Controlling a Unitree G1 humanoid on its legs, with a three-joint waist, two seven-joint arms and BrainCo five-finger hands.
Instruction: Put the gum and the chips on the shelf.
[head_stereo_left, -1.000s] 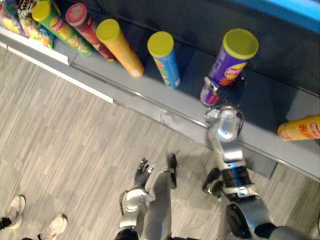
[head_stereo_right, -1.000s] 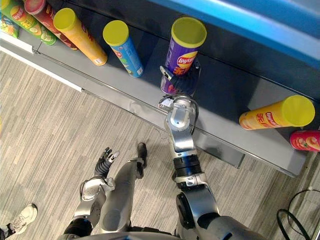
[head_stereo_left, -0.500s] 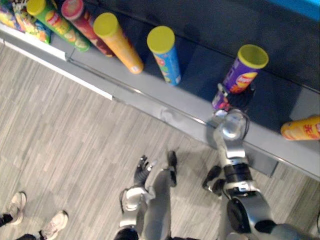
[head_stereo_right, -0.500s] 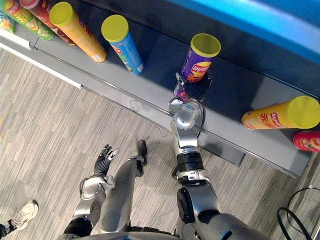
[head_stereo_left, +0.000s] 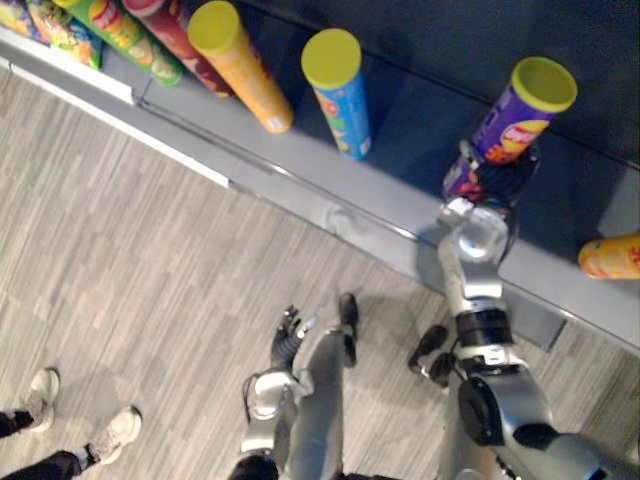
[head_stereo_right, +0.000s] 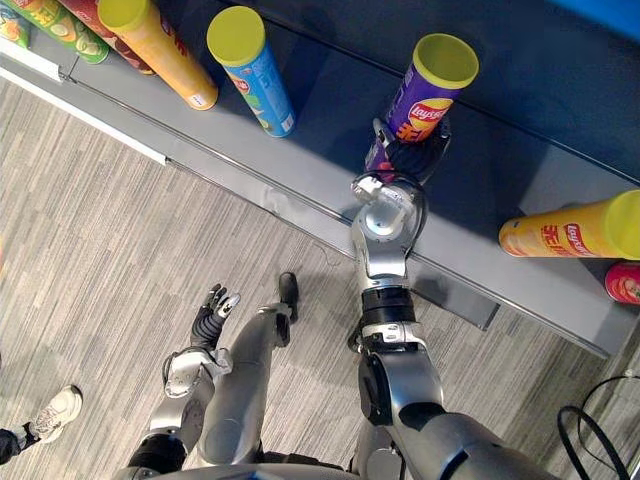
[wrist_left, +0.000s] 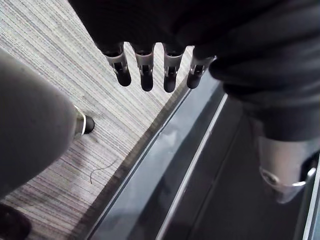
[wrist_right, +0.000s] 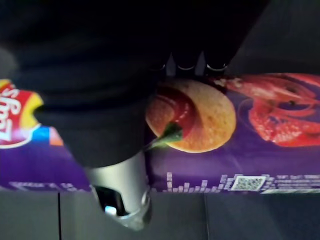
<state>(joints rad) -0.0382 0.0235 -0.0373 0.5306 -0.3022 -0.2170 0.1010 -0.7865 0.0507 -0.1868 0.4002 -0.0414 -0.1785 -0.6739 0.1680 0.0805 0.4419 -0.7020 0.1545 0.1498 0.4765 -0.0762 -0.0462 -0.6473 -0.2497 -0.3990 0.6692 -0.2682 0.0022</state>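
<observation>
Far to the left of your left fingers, a person's shoes (head_stereo_left: 112, 435) stand on the floor (head_stereo_left: 120, 250). Your left hand (head_stereo_right: 213, 315) hangs low beside you on a bent arm. Its fingers (wrist_left: 146, 75) are straight, slightly spread and hold nothing. Past those fingertips lies the front rim of the shelf (head_stereo_right: 300, 190), not touched.

On the shelf, left of your right fingers, a green can (head_stereo_left: 130, 40), an orange can (head_stereo_right: 160, 45) and a blue can (head_stereo_right: 255, 70) stand in a row, all well apart from the hand.

Your right arm reaches straight forward, its wrist over the shelf's rim. Your right hand (head_stereo_right: 405, 158) is wrapped round the lower part of the purple can (head_stereo_right: 428, 95). The thumb (wrist_right: 122, 185) presses one side and the dark fingertips curl over the other. The can stands nearly upright over the shelf, its yellow lid well above your fingers. The hand hides its base, so you cannot tell whether it touches the shelf.

To the right of those fingers, well apart, a yellow can (head_stereo_right: 570, 232) stands upright, with a red can (head_stereo_right: 625, 282) just beyond it
</observation>
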